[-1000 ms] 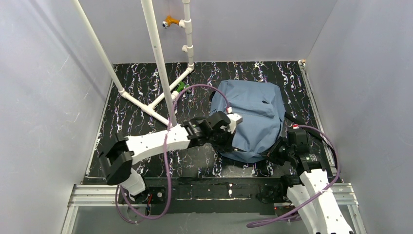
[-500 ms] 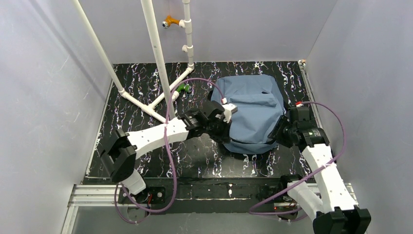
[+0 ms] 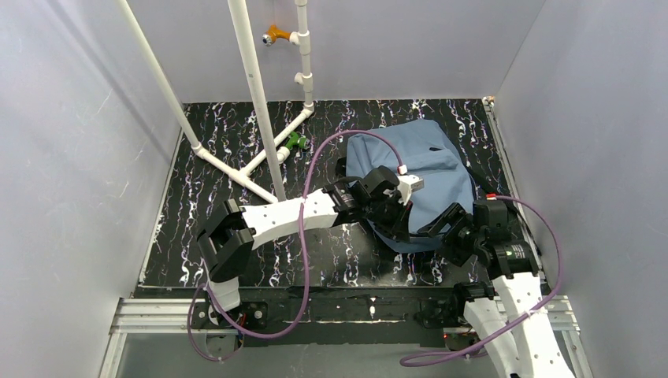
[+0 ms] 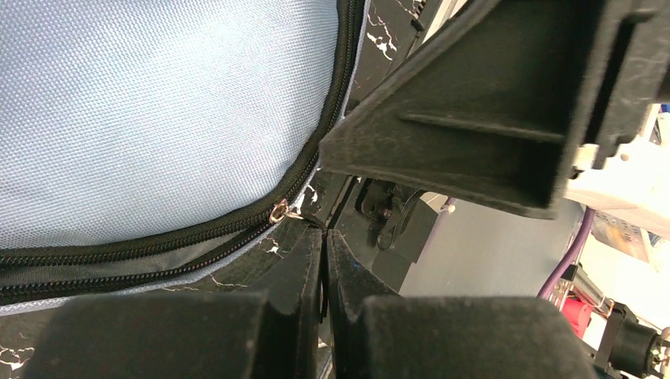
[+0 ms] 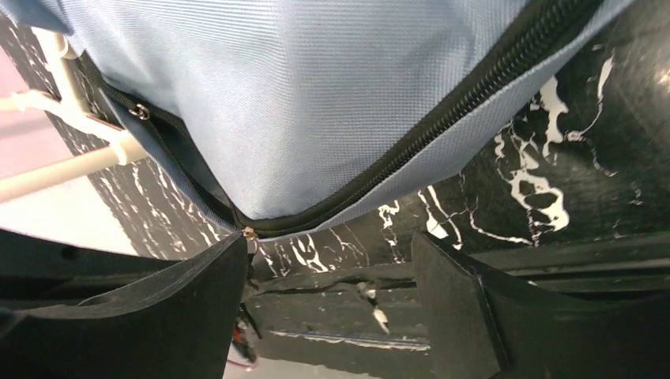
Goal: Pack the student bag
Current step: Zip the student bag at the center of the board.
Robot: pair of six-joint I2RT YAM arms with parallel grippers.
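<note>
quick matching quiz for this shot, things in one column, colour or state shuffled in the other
Things:
1. student bag
2. left gripper
3. right gripper
4. small clip

Colour or state:
a. open wide
b. green
c. dusty blue
d. shut tight

Pairs: 1-c, 2-d, 3-a, 4-b

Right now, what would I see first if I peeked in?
A big blue bag lies at the far right of a black table with white squiggles. At the bag's near edge, the left gripper is shut right by the zipper, and the right gripper is wide open. Tall white pipes stand at the back left.
</note>
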